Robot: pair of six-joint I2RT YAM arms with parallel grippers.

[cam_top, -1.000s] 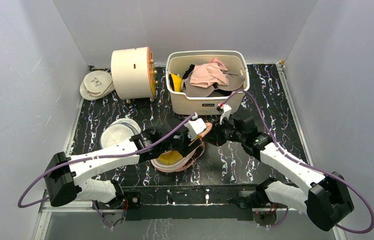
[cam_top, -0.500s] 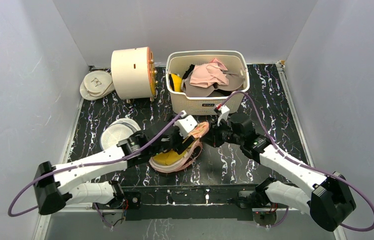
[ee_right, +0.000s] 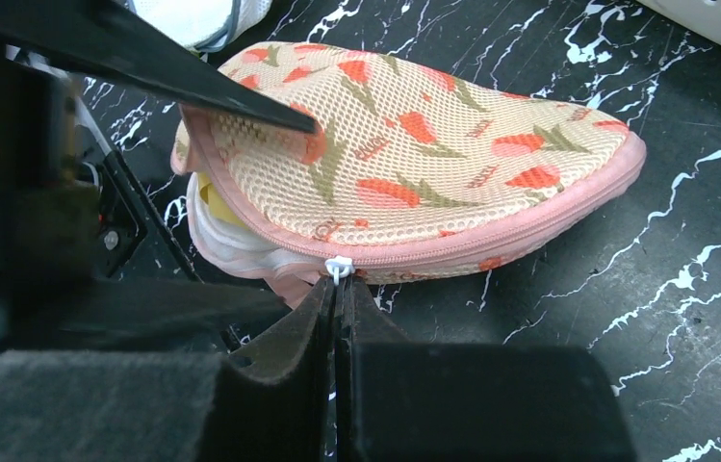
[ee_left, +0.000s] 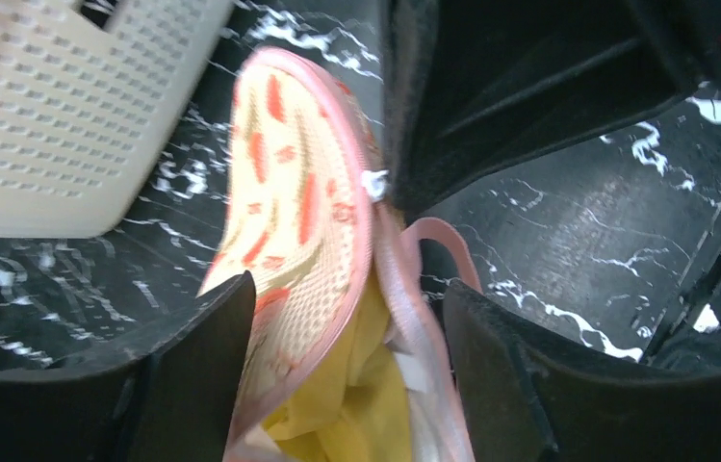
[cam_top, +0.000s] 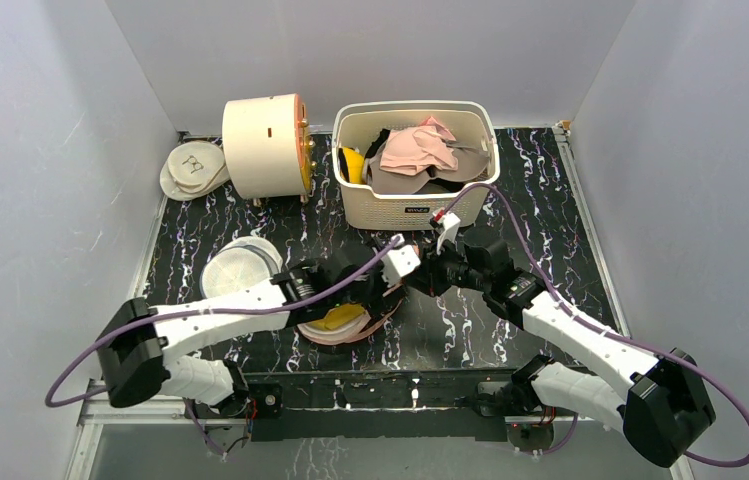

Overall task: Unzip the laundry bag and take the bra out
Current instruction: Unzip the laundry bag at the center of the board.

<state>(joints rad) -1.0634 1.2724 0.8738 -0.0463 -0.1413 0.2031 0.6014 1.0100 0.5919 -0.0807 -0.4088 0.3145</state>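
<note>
Both right fingers [ee_right: 385, 332] are pressed flat together, clamped on the small white zipper pull [ee_right: 339, 267], which sits on the pink trim about midway along the laundry bag [ee_right: 424, 144]. From my right wrist view the bag lies just ahead of the right gripper [ee_right: 339, 294], zipped to the right of the pull and gaping open to its left.

My left gripper [ee_left: 347, 294] straddles that open end with its fingers [ee_left: 193, 375] wide apart. One finger touches the printed outer face of the raised upper flap; the other stands apart from the lower trim. Between them I see the bra [ee_left: 356, 385], yellow, bunched inside the mouth.

On the top view the bag rests on the marbled table [cam_top: 550, 200] near its front edge. The white basket [cam_top: 415, 205] is close behind both grippers, and a round mesh disc [cam_top: 235, 268] lies just left of the bag. Bare tabletop spreads to the right.
</note>
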